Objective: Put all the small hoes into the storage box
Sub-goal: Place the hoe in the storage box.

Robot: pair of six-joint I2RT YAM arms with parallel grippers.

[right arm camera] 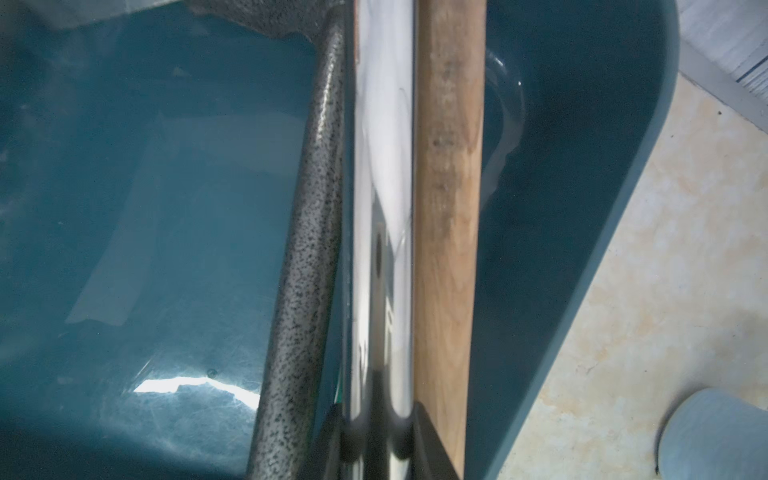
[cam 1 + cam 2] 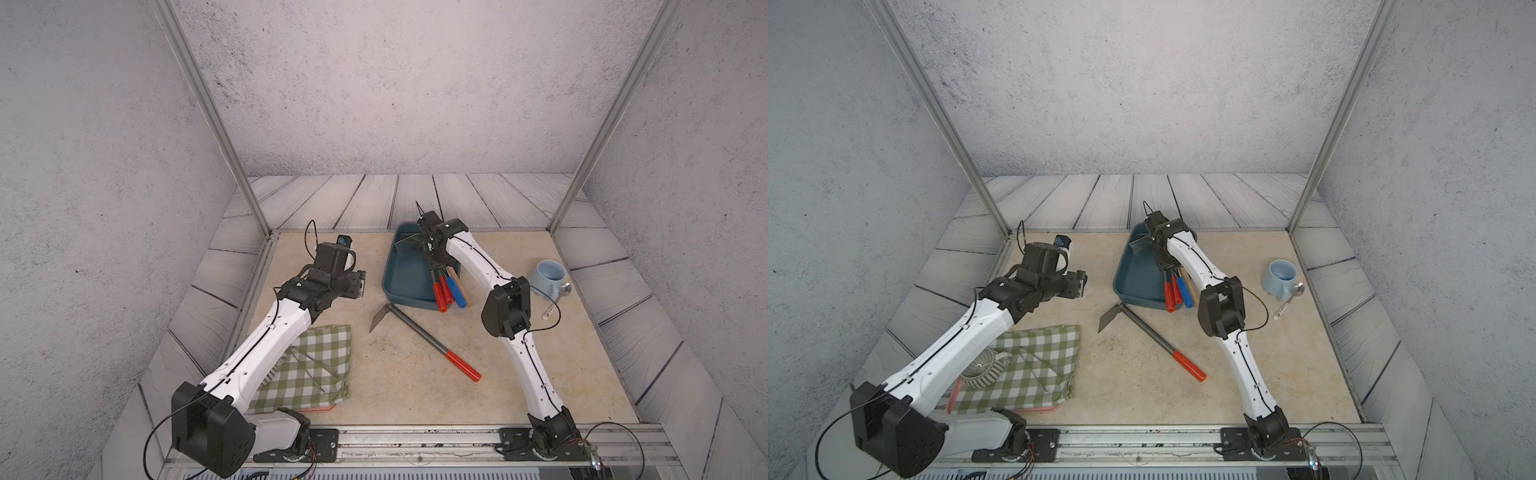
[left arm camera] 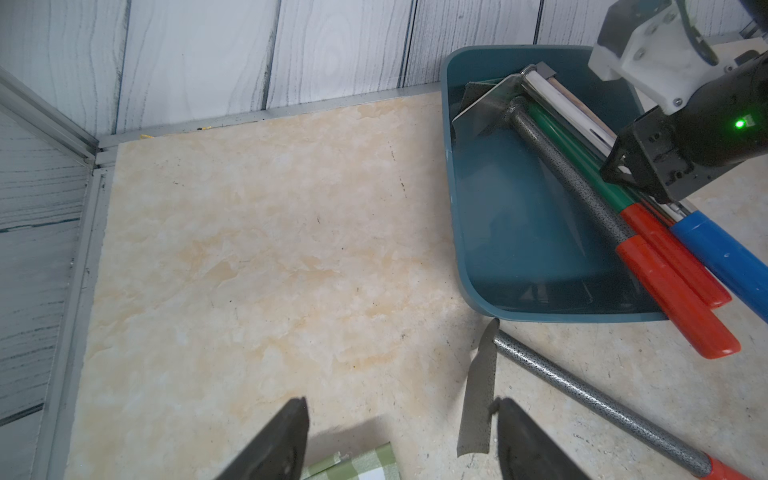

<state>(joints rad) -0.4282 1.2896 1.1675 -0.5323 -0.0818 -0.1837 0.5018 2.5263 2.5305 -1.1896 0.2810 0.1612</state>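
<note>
the right hand is pressed together on the chrome shaft of the small hoe, which, as i read the task, is the tool being stowed. the hoe lies inside the storage box, packed between a wooden handle and a speckled grey shaft, touching both. its blue grip juts out over the near rim with the two red grips beside it. the likeliest trouble is at release. the box is shallow and the grip end overhangs, so the hoe could see-saw on the rim or slide back out onto the tabletop. pulling the hand away could also go badly, because its fingers sit tight among the neighbouring shafts and could snag one and drag it along. pressing down near the rim might tip or shove the box, which would knock the second hoe lying just outside it. the left hand hovers spread and empty near that hoe's blade. a careless reach there could skid it away.
</note>
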